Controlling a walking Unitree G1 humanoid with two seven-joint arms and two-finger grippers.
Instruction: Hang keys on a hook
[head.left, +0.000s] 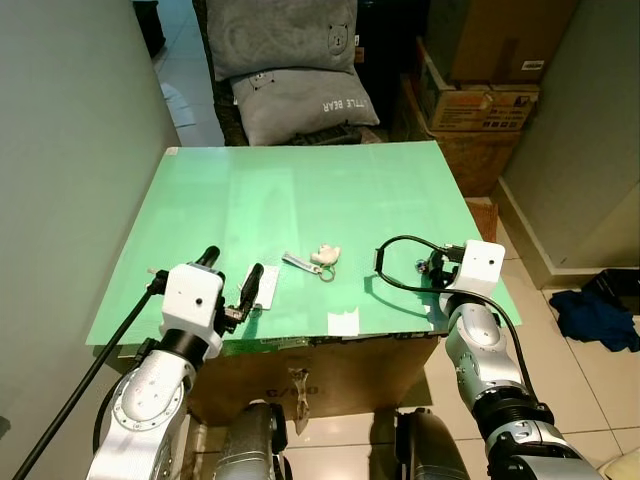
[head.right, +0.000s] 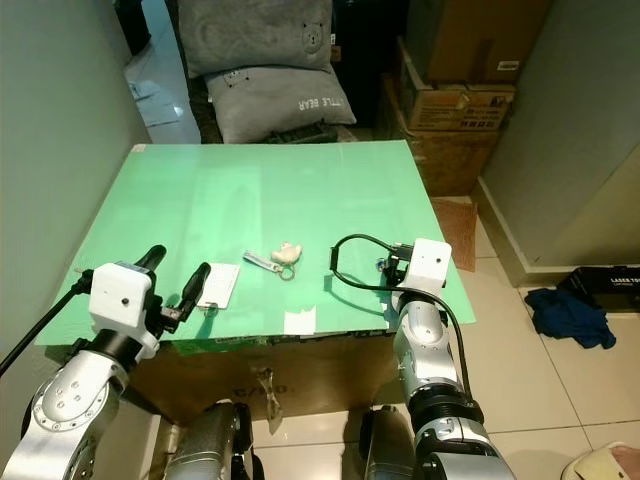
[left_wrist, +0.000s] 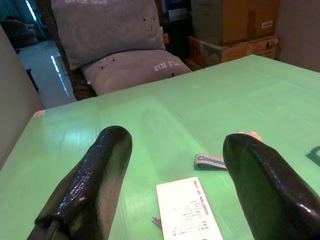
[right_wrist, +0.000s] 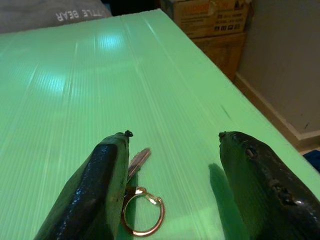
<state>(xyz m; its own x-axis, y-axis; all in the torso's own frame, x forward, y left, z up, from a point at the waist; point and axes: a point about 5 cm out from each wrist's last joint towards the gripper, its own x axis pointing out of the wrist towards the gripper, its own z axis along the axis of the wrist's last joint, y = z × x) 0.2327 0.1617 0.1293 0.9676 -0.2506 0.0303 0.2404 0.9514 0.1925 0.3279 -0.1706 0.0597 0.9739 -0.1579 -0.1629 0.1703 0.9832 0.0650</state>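
A bunch of keys with a white charm (head.left: 324, 256) and a grey strap (head.left: 297, 263) lies on the green table (head.left: 300, 190) near its front edge. My left gripper (head.left: 231, 272) hovers open just left of it, over a white paper slip (head.left: 265, 290); in the left wrist view the strap (left_wrist: 210, 161) and slip (left_wrist: 187, 210) lie between the open fingers (left_wrist: 100, 170). My right gripper (head.left: 433, 265) rests low at the table's front right corner, open. In the right wrist view a single key (right_wrist: 138, 162) on a gold ring (right_wrist: 143, 217) lies on the table beside one finger (right_wrist: 95, 190).
A black cable (head.left: 392, 262) loops over the table by the right wrist. A white tape patch (head.left: 343, 322) sits at the front edge. Grey pillows (head.left: 300, 100) lie beyond the table, cardboard boxes (head.left: 480, 100) at the back right, a wall (head.left: 70, 150) on the left, blue cloth (head.left: 595, 318) on the floor.
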